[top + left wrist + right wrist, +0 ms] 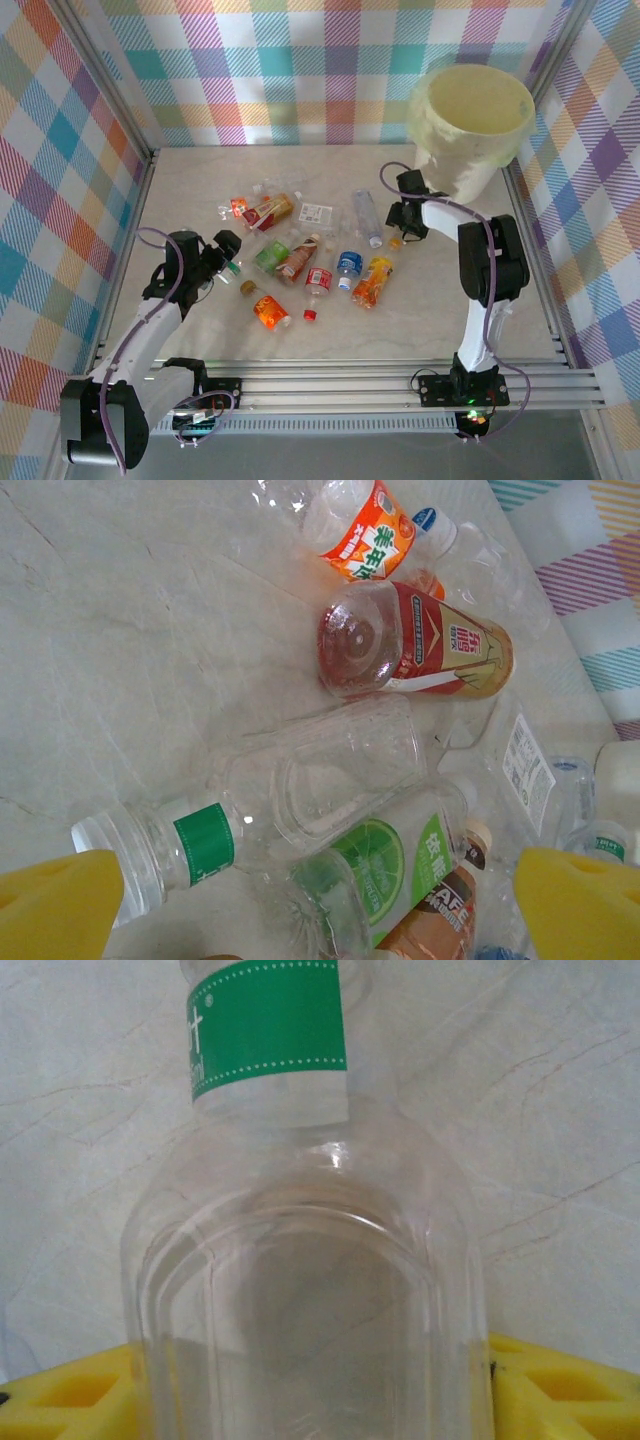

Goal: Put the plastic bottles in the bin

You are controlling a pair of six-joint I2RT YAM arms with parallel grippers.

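Several plastic bottles (300,255) lie in a heap mid-table. The bin (470,120) stands at the back right. My left gripper (225,255) hangs open at the heap's left end; its yellow pads (60,905) stand wide apart over a clear bottle with a green band (205,842) and a lime-label bottle (400,865). A red-label bottle (420,645) and an orange-label one (370,535) lie beyond. My right gripper (400,220) is at the heap's right end, in front of the bin. Its pads (60,1395) press both sides of a clear green-banded bottle (300,1260), neck pointing away.
Checked walls close in the table on the left, back and right. A metal rail (350,385) runs along the near edge by the arm bases. An orange-capped bottle (395,243) lies near the right gripper. Bare marble tabletop (470,300) stretches right of the heap.
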